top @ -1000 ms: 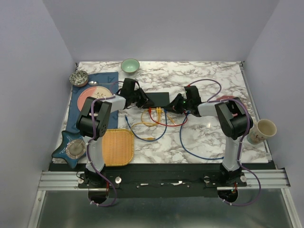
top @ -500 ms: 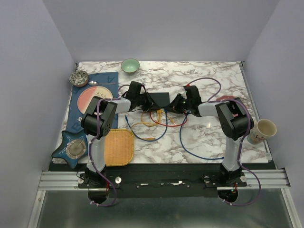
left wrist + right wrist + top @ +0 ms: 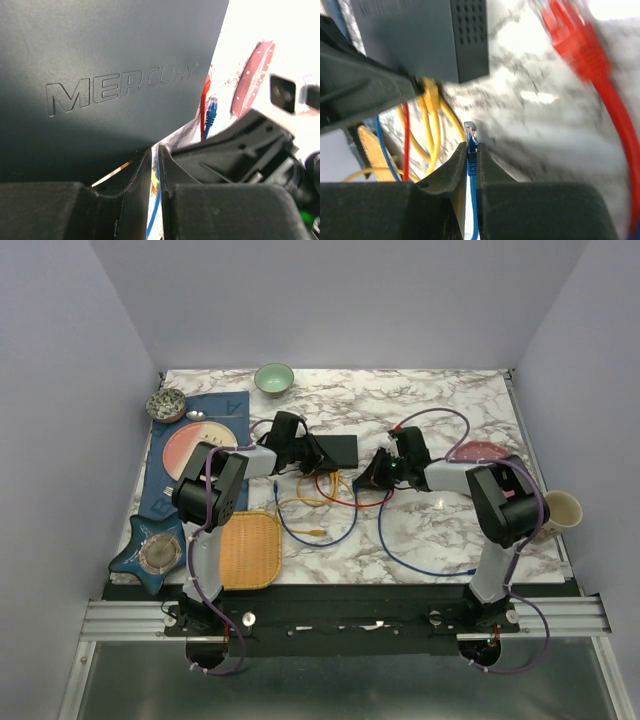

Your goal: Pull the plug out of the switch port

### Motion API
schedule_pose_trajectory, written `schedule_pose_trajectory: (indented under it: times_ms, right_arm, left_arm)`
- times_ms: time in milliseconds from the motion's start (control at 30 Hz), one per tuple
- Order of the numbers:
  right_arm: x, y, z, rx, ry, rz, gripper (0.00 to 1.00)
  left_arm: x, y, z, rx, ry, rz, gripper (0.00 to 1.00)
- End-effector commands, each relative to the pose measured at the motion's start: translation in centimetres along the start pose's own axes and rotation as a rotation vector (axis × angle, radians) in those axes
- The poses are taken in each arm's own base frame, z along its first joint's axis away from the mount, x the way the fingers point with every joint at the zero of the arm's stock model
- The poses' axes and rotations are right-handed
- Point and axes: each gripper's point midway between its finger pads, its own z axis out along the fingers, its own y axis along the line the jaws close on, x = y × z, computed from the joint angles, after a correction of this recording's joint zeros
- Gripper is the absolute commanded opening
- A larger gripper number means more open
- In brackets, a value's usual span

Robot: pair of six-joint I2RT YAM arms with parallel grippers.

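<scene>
The black switch (image 3: pixel 338 448) lies at mid-table, and its lid lettering fills the left wrist view (image 3: pixel 100 75). My left gripper (image 3: pixel 306 453) (image 3: pixel 156 150) rests shut at the switch's left near edge with nothing between its fingers. My right gripper (image 3: pixel 373 476) (image 3: pixel 471 147) is shut on the blue plug (image 3: pixel 471 137), which hangs clear of the switch (image 3: pixel 420 35) with its clear tip bare. The plug (image 3: pixel 212 107) also shows in the left wrist view. Yellow plugs (image 3: pixel 427 90) still sit in the switch's port row; which socket the blue plug came from I cannot tell.
Loose yellow, red and blue cables (image 3: pixel 330 495) sprawl in front of the switch. A red plug (image 3: pixel 570 42) lies blurred to the right. A woven tray (image 3: pixel 248 550), pink plate (image 3: pixel 190 445), green bowl (image 3: pixel 273 378), red dish (image 3: pixel 480 452) and cup (image 3: pixel 560 510) ring the work area.
My right gripper has drawn back from the switch toward the near right, taking the blue plug out with it. The left gripper has shifted slightly right along the switch and stays shut.
</scene>
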Motion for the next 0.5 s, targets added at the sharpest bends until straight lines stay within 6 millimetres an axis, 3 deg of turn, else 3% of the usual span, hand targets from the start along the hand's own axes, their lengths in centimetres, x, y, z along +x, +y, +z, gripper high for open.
schedule_pose_trajectory:
  times_ms: [0, 33, 200, 467]
  right_arm:
    - [-1.5, -1.1, -3.5, 0.167, -0.119, -0.063, 0.00]
    - [-2.1, -1.1, -4.9, 0.212, -0.155, -0.093, 0.00]
    - [-4.1, -5.4, -9.6, 0.532, -0.299, -0.150, 0.00]
    - [-1.8, -9.8, -11.0, 0.718, -0.243, -0.142, 0.00]
  left_arm:
    - [-2.0, -1.1, -1.1, 0.041, -0.060, 0.012, 0.23]
    - [-2.4, -1.3, -1.5, 0.046, -0.074, 0.015, 0.23]
    - [-3.6, -2.0, -3.6, 0.052, -0.142, 0.032, 0.23]
    - [-3.0, -1.0, -4.1, 0.031, -0.153, 0.005, 0.24]
